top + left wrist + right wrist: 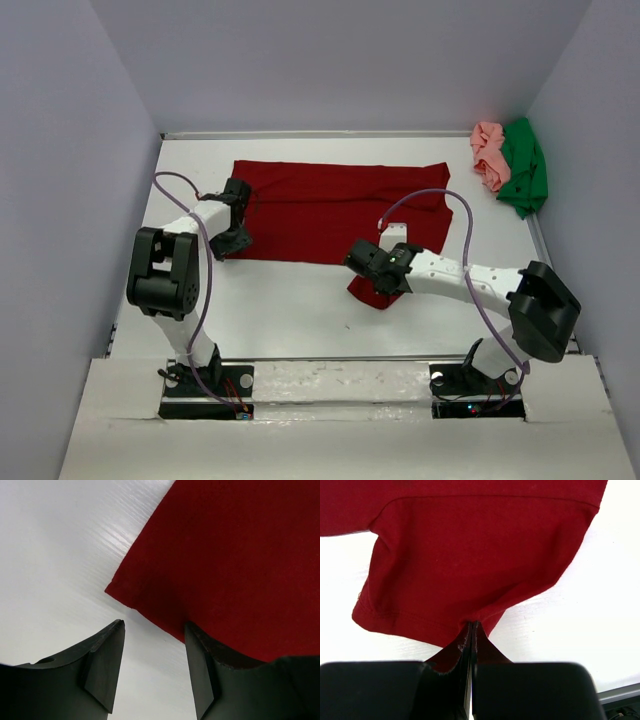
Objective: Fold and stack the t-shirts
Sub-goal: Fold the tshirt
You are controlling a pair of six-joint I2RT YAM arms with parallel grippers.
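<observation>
Gripping red shirt (330, 205), right fingers (487, 655) clenched on sleeve; left fingers (102, 660) spread at corner.

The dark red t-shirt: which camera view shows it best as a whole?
The top external view: there the whole dark red t-shirt lies spread on the table. The left wrist view shows only one corner of it beyond the open left fingers. The right wrist view shows one sleeve, pinched between the shut right fingers.

white table (300, 325): flat dark red t-shirt (330, 205), crumpled pink t-shirt (489, 155), green t-shirt (525, 172)
</observation>
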